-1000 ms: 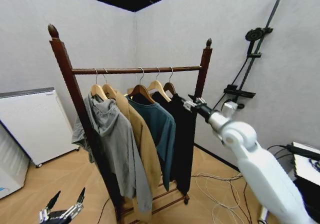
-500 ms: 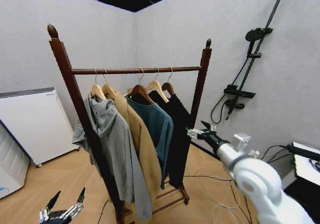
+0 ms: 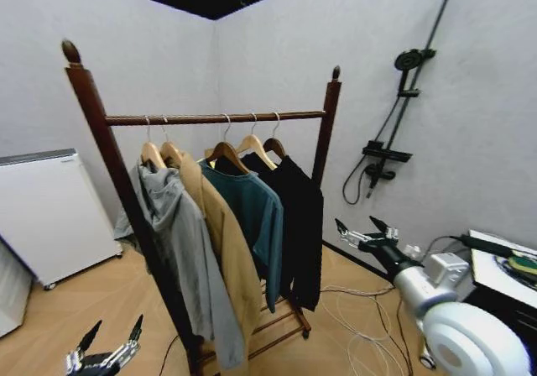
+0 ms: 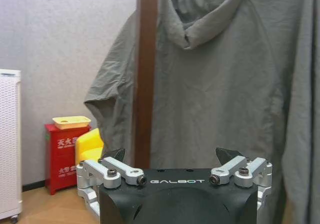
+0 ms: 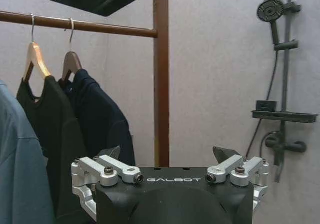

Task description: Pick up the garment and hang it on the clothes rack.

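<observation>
The clothes rack (image 3: pixel 214 118) is dark red-brown wood with two knob-topped posts, and its rod carries several hangers. The garment (image 3: pixel 300 225), long and black, hangs at the rod's right end beside a teal shirt (image 3: pixel 252 212), a tan coat (image 3: pixel 222 250) and a grey hoodie (image 3: pixel 180 242). In the right wrist view the garment (image 5: pixel 102 121) hangs by the right post (image 5: pixel 161 84). My right gripper (image 3: pixel 362 227) is open and empty, to the right of the garment and apart from it. My left gripper (image 3: pixel 106 349) hangs low at the left, open, facing the hoodie (image 4: pixel 225 74).
A white appliance (image 3: pixel 42 216) stands against the left wall. On the right wall hangs a black shower fixture (image 3: pixel 379 154). Cables (image 3: pixel 361 317) lie on the wooden floor right of the rack. A red cabinet (image 4: pixel 65 154) stands behind the left post.
My right gripper has dropped from the black garment's shoulder and pulled back to the right, away from the rack. The head camera has shifted slightly. The left gripper has stayed put.
</observation>
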{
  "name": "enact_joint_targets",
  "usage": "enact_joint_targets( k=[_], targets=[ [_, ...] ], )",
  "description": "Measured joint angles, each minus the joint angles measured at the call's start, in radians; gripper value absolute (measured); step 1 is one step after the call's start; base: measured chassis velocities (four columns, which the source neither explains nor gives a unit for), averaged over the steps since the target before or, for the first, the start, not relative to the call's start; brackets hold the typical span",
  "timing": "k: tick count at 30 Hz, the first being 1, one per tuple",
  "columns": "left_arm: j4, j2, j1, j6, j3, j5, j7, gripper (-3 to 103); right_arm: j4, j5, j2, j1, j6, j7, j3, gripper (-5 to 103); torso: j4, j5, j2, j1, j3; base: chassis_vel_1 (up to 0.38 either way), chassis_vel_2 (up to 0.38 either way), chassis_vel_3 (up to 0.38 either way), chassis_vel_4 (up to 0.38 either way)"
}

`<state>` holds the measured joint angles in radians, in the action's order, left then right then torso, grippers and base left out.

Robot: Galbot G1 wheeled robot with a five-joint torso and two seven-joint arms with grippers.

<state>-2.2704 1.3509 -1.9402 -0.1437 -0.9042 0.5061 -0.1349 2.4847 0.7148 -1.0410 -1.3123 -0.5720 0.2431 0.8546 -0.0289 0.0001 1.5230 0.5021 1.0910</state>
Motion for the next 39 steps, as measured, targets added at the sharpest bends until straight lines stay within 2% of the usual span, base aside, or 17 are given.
enact_joint_targets(
  k=[22,39],
  targets=[
    [0.0,0.0,0.0,0.0,0.0,0.0,0.0,100,0.015,-0.015,-0.012,-0.003,0.012,-0.012,0.001,100,0.0003,-0.0001,0.0,0.0,0.0,-0.077,-0.132,-0.141,-0.089],
    [0.0,0.0,0.0,0.0,0.0,0.0,0.0,100,0.017,-0.017,-0.017,-0.008,0.028,-0.029,0.007,100,0.0001,-0.0002,0.0,0.0,0.0,-0.056,-0.208,-0.195,-0.057]
  ],
)
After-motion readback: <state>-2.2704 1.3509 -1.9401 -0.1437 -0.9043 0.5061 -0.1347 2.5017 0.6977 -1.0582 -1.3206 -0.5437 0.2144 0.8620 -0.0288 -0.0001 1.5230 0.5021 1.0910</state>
